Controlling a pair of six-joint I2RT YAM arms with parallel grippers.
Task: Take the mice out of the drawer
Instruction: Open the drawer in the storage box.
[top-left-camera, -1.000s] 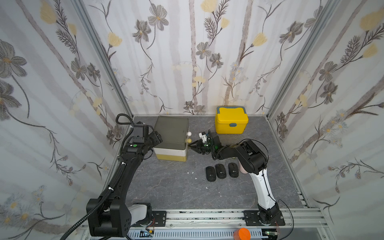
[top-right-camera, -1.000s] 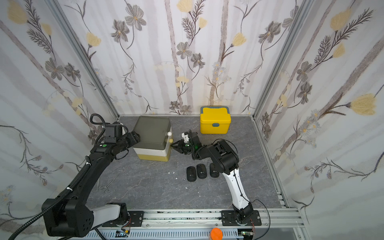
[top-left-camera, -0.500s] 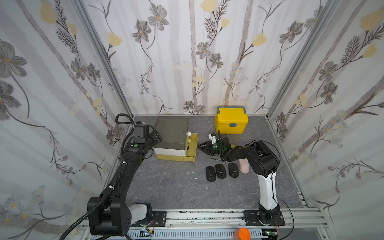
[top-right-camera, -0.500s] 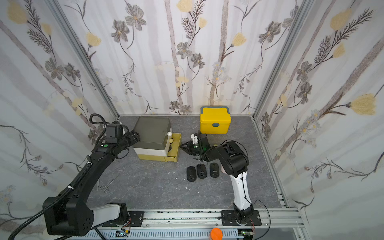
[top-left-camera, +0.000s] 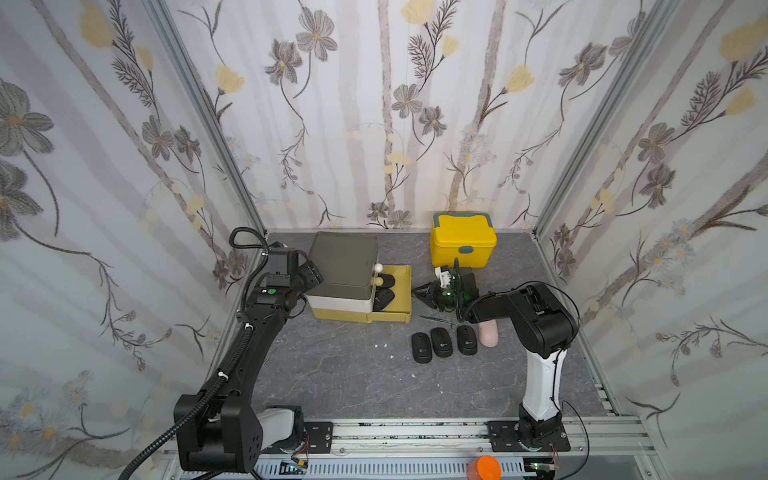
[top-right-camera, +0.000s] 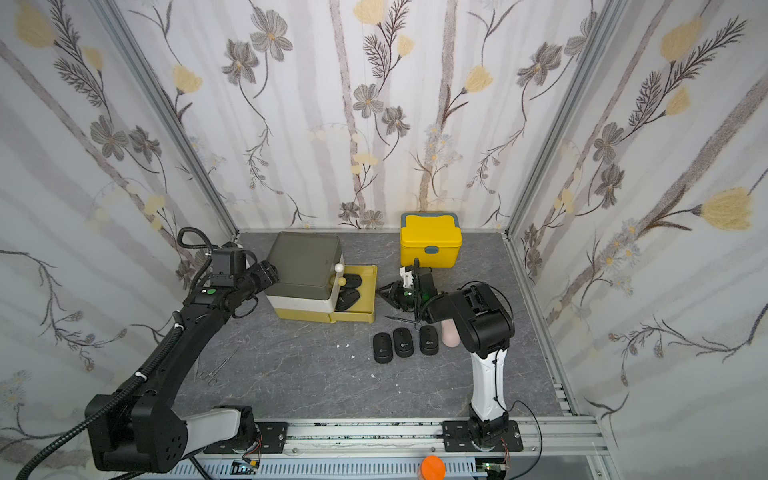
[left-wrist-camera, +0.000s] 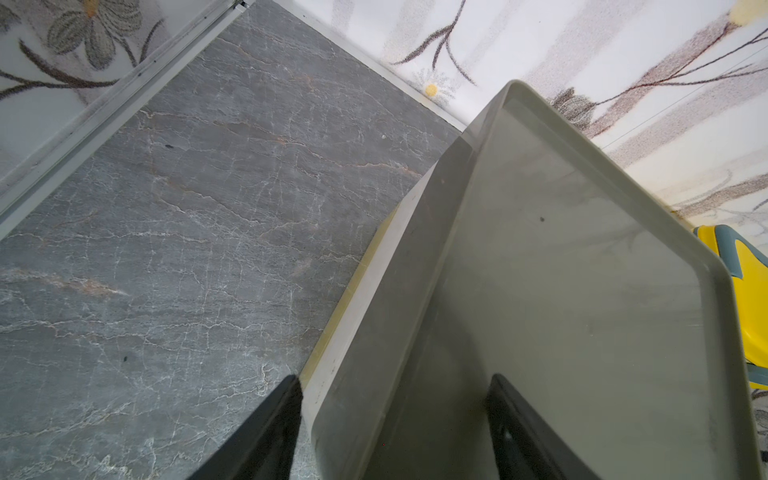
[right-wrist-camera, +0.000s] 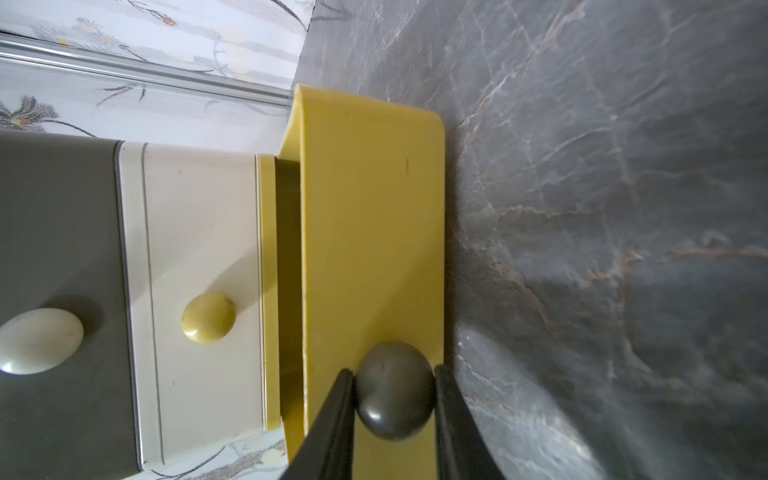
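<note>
Right gripper (right-wrist-camera: 395, 370) around drawer knob (right-wrist-camera: 394, 401) (tight)

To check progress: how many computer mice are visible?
6. Two black mice in the open yellow drawer; three black mice in a row on the table; one pink mouse beside them, partly behind the right arm. The drawer may hide more.
</note>
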